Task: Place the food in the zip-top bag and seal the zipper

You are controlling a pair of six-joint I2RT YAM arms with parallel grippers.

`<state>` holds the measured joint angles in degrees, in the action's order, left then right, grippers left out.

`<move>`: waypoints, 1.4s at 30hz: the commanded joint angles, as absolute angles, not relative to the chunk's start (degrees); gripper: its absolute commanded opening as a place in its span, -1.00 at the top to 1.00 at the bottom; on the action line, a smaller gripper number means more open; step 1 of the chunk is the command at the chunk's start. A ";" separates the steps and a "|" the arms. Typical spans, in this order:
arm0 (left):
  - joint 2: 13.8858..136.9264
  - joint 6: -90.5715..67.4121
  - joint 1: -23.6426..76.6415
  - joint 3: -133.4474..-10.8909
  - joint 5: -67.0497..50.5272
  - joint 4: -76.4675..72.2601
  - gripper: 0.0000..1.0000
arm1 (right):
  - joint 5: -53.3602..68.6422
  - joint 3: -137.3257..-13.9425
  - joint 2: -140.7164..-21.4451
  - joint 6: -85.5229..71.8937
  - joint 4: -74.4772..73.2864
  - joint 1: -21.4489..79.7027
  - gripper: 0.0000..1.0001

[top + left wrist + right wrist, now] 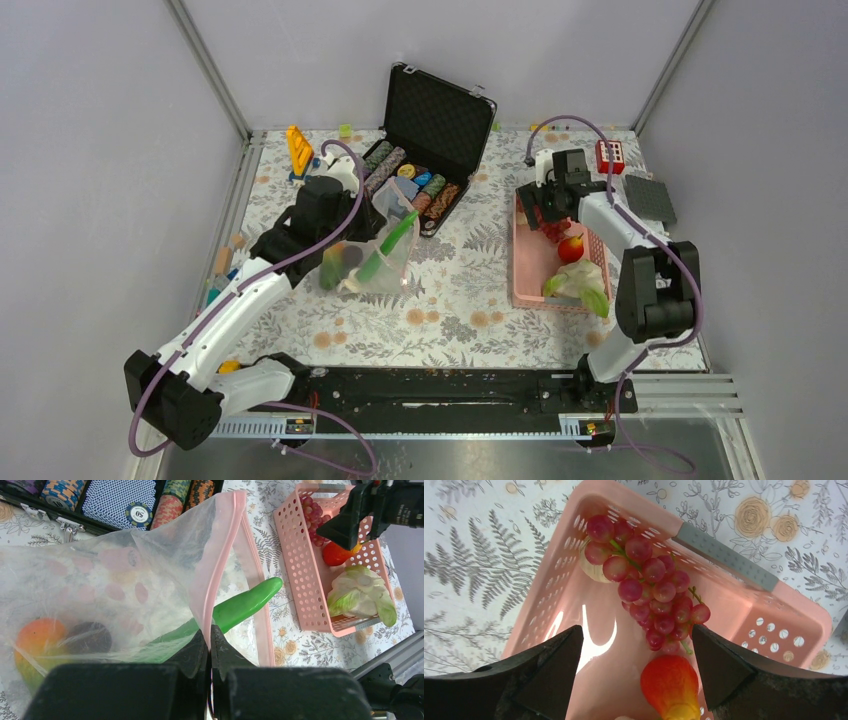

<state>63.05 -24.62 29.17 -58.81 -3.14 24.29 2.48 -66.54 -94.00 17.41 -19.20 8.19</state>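
Zip-top bag (pixel 385 265) left of basket (pixel 517 270), mango (pixel 37 637) apparently inside bag, grapes (pixel 649 585) in basket, chip case (pixel 435 115) behind bag

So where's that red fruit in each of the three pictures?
Top external: the red fruit lies right of centre, mid-basket.
Left wrist: red fruit, upper right.
Right wrist: red fruit, bottom centre, below the grapes.
Shared landmark: the pink basket holding it.

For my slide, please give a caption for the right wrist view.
Right gripper, jaws open, above grapes and red fruit in the pink basket.
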 commanded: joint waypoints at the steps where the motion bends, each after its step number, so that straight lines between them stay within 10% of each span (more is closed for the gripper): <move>1: 62.00 -23.47 28.92 -60.55 -1.60 22.94 1.00 | 2.49 -70.85 -97.67 24.60 -20.05 8.04 -0.71; 26: 61.88 -24.04 28.94 -60.41 -1.35 23.22 1.00 | 5.30 -83.18 -111.34 28.61 -32.17 8.00 0.25; 35: 61.53 -25.08 28.92 -60.31 -1.66 23.15 1.00 | 1.47 -75.02 -99.52 20.30 -24.30 8.04 0.98; 42: 61.09 -25.65 28.92 -60.01 -2.07 22.60 1.00 | -0.95 -66.02 -85.27 11.00 -20.23 8.02 1.00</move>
